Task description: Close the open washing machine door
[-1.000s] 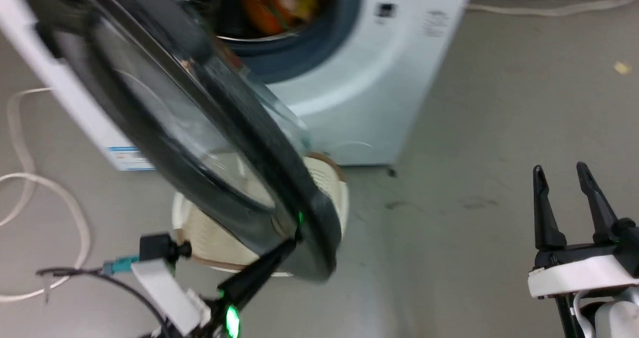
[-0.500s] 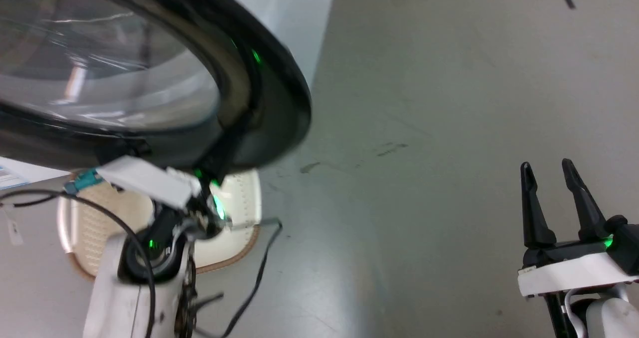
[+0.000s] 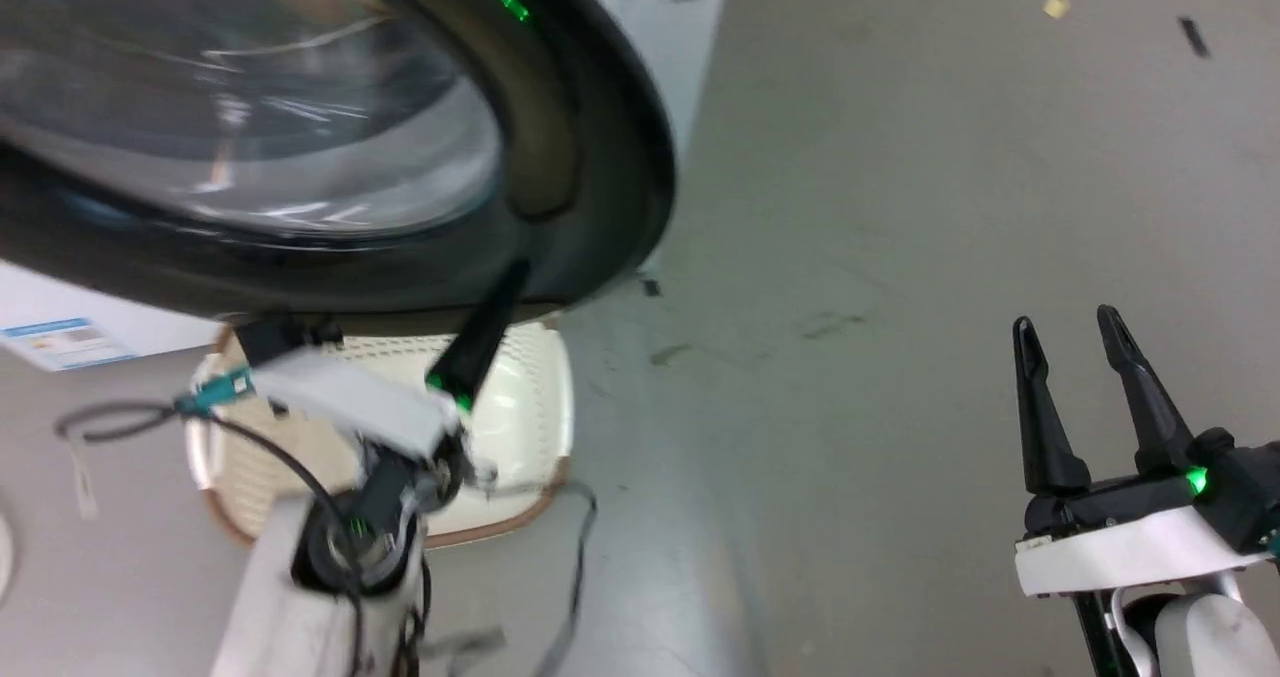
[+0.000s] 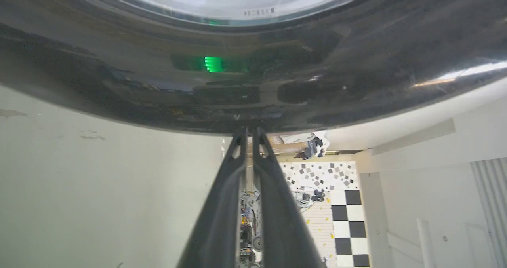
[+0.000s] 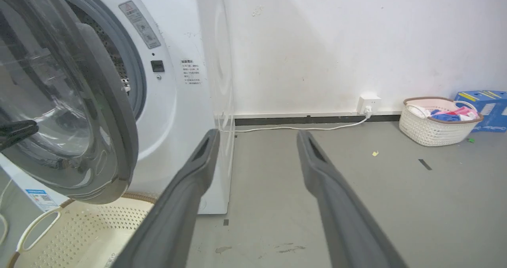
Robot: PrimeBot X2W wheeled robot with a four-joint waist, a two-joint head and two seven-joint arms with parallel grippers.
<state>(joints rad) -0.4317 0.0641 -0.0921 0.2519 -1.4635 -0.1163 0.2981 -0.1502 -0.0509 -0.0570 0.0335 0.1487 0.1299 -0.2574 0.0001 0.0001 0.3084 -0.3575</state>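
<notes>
The left gripper (image 3: 512, 279), jaws clenched on nothing and tips at the rim, has swung the washing machine door (image 3: 300, 137) from wide open to ajar, left, near the machine (image 5: 186, 113); closing looks only partly done. The right gripper (image 3: 1068, 329) hangs released, near right. A cream basket (image 3: 525, 387) lies beneath the door, seemingly clear of its swing

The washing machine door (image 3: 590, 157) has a glossy black rim around clear glass. The laundry basket (image 3: 530, 427) is perforated cream plastic, the floor (image 3: 900, 207) matt.
</notes>
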